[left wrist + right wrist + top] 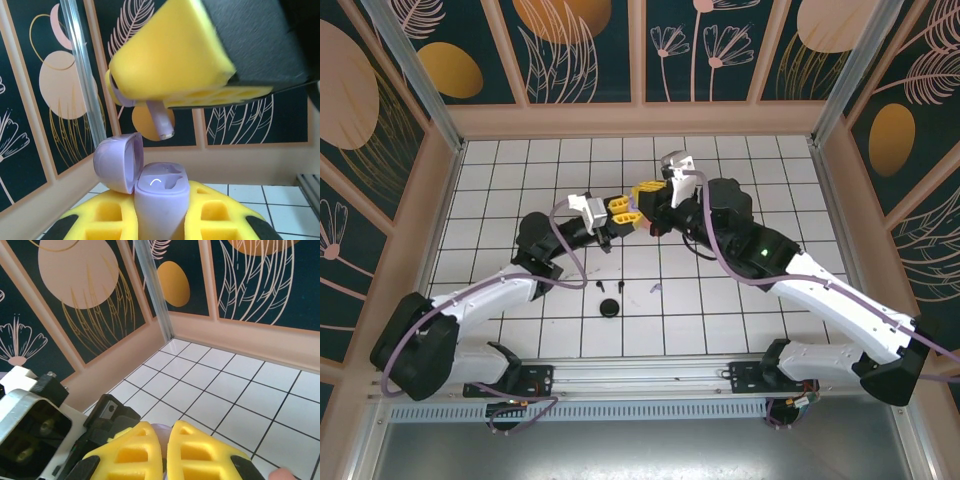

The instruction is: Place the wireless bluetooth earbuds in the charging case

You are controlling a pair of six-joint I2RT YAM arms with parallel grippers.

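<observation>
My left gripper (161, 196) is shut on an upright lilac charging case (161, 205), its lid (116, 162) swung open to the left. One socket looks empty; a white arc glints in the other. Just above the case hangs a lilac earbud (161, 121), stem down, pinched by my right gripper, whose yellow finger (170, 60) spans the top of the left wrist view. In the right wrist view the right gripper (164, 440) is shut on the lilac earbud (159, 429). From above, the left gripper (618, 210) and right gripper (642, 193) meet over mid-table.
On the tiles in front of the grippers lie two black earbuds (598, 284) (621, 288), a small lilac piece (656, 288) and a round black case (610, 307). Patterned walls enclose the table (500, 180) on three sides.
</observation>
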